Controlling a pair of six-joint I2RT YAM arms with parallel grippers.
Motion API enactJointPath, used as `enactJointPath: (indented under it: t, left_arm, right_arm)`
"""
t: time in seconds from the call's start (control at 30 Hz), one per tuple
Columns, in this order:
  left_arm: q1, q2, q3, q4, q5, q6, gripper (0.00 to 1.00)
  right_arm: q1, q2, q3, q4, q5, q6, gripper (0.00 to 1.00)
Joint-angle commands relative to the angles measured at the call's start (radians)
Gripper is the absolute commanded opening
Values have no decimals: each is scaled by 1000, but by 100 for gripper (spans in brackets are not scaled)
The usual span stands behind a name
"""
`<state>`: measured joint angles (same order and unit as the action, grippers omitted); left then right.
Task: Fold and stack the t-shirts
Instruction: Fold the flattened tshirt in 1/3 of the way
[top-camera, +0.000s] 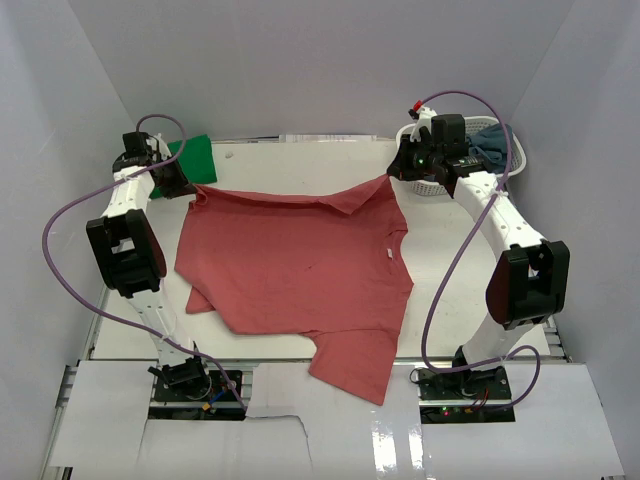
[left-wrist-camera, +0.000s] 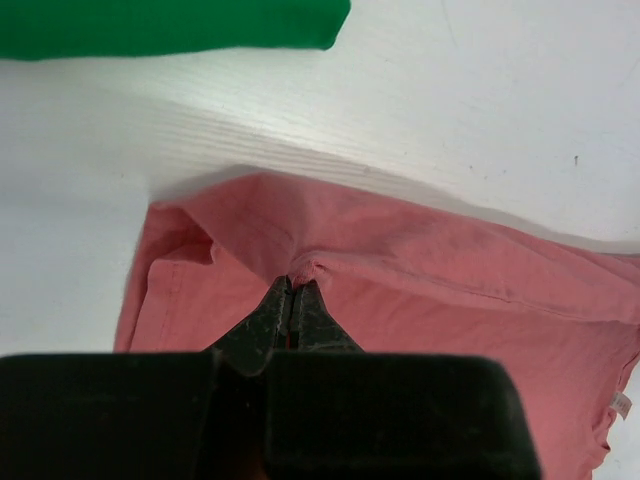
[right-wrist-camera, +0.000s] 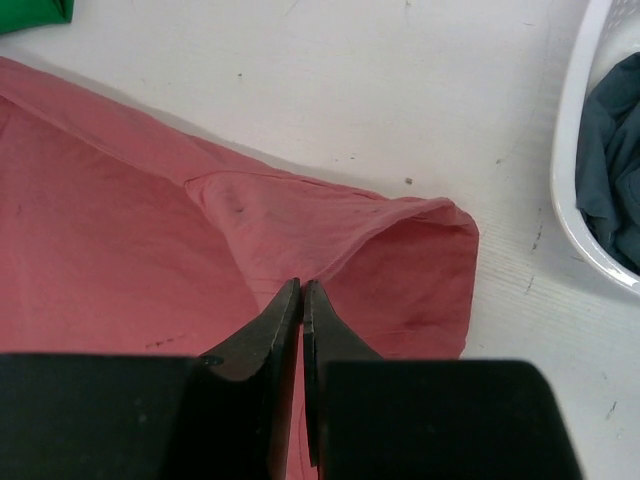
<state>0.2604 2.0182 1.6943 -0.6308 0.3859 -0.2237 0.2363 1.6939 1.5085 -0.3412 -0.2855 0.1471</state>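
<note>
A salmon-red t-shirt (top-camera: 295, 275) lies spread over the table, one sleeve hanging past the near edge. My left gripper (left-wrist-camera: 296, 283) is shut on a pinch of its cloth (left-wrist-camera: 400, 280) at the far left corner. My right gripper (right-wrist-camera: 302, 285) is shut on the same t-shirt (right-wrist-camera: 120, 230) at its far right corner, where the fabric lifts into a fold. A folded bright green t-shirt (top-camera: 195, 160) lies at the far left behind the left gripper (top-camera: 178, 180). A grey-blue t-shirt (top-camera: 492, 145) sits in the basket behind the right gripper (top-camera: 405, 165).
A white lattice basket (top-camera: 510, 160) stands at the far right corner, its rim (right-wrist-camera: 575, 130) close to my right gripper. The green cloth's edge (left-wrist-camera: 170, 25) shows at the top of the left wrist view. White enclosure walls surround the table.
</note>
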Motion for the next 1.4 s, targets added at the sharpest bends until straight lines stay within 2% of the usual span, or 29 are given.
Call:
enactJointPath:
  t: [0.0,1.37]
  left_arm:
    - [3,-72,-18,-23,-33,14,0]
    - [3,-170,-119,-41,-151,21,0]
  right_arm:
    - [6,-72,-11,22,9,-9,8]
    - [57,-272,-243,-27,35,12,8]
